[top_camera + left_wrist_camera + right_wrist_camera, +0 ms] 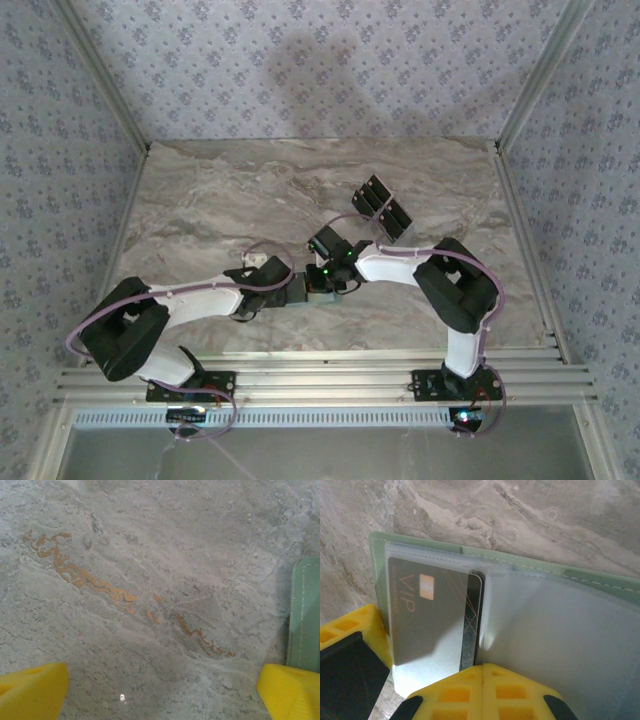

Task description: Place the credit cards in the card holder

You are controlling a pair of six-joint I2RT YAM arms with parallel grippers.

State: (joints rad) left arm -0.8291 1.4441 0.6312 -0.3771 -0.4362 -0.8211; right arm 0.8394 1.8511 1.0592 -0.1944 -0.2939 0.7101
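The card holder [530, 562] lies open at the middle of the marble bench [220, 200], beneath both wrists. The right end effector [483, 680] is clenched, its tips at the near edge of the left clear sleeve [427, 677]. Whether they pinch anything I cannot tell. The left end effector [160, 695] is released wide over bare bench, with the card holder's green edge just beside the finger [292, 692] at that view's right.

The loose credit cards [382, 208] lie fanned beyond and to the right of the right end effector, in a row that runs diagonally. The right arm looks the nearer one for the next pick.

The right wrist view shows what the top view hides. A black VIP card [420, 620] is already sleeved, all but a strip along its right edge.
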